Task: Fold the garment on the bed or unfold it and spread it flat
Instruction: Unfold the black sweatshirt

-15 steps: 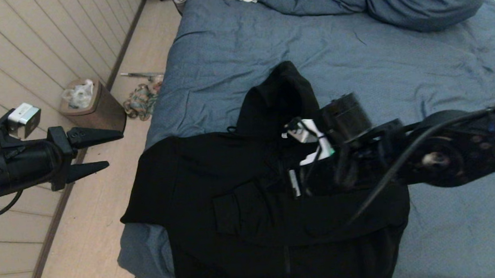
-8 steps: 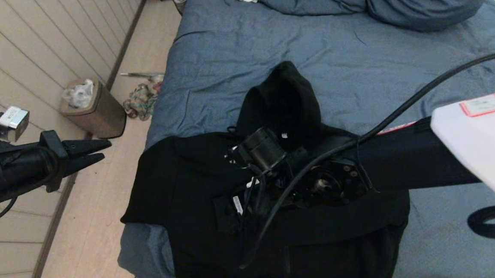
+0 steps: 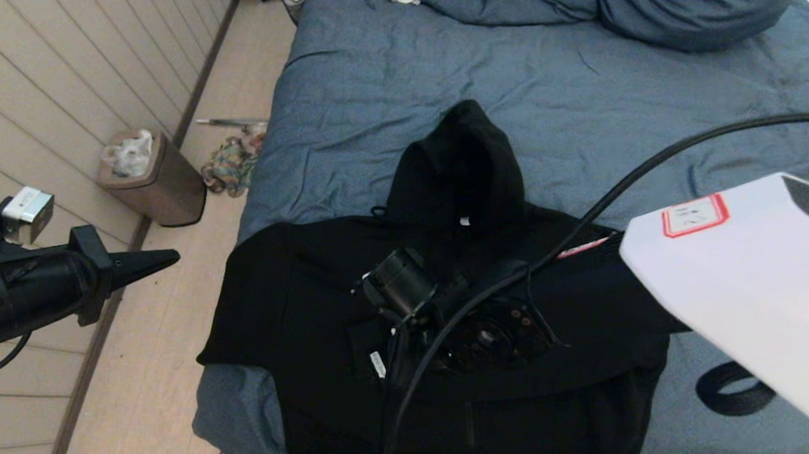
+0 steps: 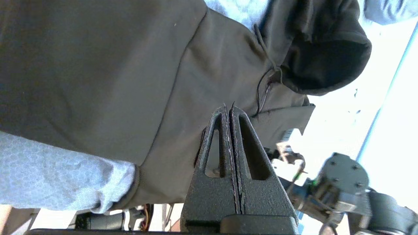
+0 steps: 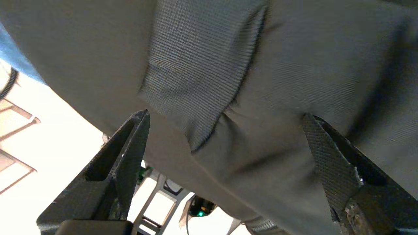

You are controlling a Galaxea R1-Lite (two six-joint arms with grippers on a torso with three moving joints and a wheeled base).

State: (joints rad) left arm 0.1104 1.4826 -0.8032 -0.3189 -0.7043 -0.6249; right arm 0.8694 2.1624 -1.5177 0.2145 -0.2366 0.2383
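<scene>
Right tool point(image 5: 225, 137): two fingers spread wide, low over hoodie point(image 3: 325, 309) chest, nothing gripped. Left tool point(image 3: 167, 256): fingers pressed together, empty, at 9 o'clock beyond bed point(image 3: 579, 90) edge. One black hoodie flat at bed's near corner, hood toward 12 o'clock.

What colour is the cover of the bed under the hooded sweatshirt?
Slate blue and plain, without a pattern. The bed shows best in the head view, under the black garment.
</scene>
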